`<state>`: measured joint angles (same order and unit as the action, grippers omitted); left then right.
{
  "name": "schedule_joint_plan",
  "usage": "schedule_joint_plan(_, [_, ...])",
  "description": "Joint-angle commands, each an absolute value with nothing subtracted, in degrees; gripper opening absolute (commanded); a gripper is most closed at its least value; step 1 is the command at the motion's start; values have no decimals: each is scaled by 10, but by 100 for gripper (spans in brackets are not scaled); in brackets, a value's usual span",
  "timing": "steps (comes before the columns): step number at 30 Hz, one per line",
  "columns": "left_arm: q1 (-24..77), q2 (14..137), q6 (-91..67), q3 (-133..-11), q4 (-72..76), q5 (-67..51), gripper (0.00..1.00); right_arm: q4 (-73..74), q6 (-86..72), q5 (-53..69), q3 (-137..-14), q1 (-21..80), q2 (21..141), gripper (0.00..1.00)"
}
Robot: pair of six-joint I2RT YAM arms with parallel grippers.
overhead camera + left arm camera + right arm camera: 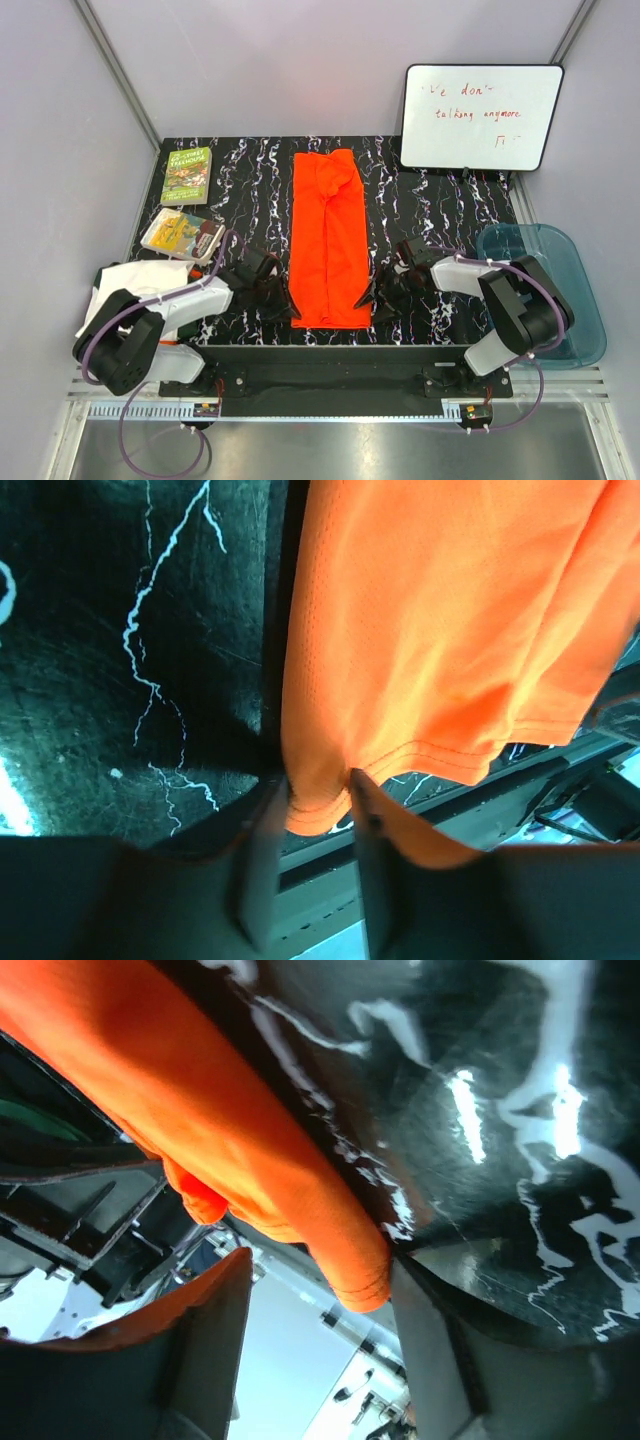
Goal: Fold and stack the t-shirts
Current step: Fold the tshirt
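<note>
The bright orange t-shirt (328, 240) lies folded into a long narrow strip down the middle of the black marbled table (440, 210). My left gripper (285, 305) is at its near left corner. In the left wrist view the jaws (318, 785) pinch the hem corner of the orange shirt (430, 630). My right gripper (372, 298) is at the near right corner. Its jaws (320, 1270) stand wide apart, and the shirt's corner (350, 1260) lies between them against the right finger. A white shirt (135, 278) lies folded flat at the left edge. The dark green and red-orange shirts peek out from under it.
Two books lie at the far left, a green one (187, 175) and a yellow one (182, 233). A whiteboard (480, 115) leans at the back right. A translucent blue tub (560, 290) stands off the table's right edge. The near table edge runs just below both grippers.
</note>
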<state>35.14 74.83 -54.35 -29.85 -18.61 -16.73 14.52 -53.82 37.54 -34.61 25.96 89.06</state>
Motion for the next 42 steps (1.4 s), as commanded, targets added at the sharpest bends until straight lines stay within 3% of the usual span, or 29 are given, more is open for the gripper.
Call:
schedule_joint_plan(1, [355, 772, -545, -308, -165, -149, 24, 218, -534, 364, -376, 270, 914, 60])
schedule_joint_plan(2, [355, 786, -542, -316, -162, -149, 18, 234, -528, 365, -384, 270, 917, 55])
schedule_joint_plan(3, [356, 794, -541, -321, -161, -149, 5, 246, -523, 366, -393, 270, 919, 37])
schedule_joint_plan(4, [356, 800, -537, -328, -160, -149, 0, 258, -517, 367, -395, 270, 916, 28])
schedule_joint_plan(6, [357, 814, -532, -347, -162, -152, 0, 265, -514, 367, -401, 270, 902, 14])
schedule_joint_plan(10, [358, 795, -525, -381, -195, -148, 0, 302, -497, 358, -429, 270, 888, 1])
schedule_joint_plan(22, [358, 729, -498, -551, -351, -80, 0, 409, -419, 307, -605, 266, 863, 0])
schedule_joint_plan(42, [245, 964, -422, -806, -390, -108, 0, 439, -297, 313, -961, 177, 1168, 0])
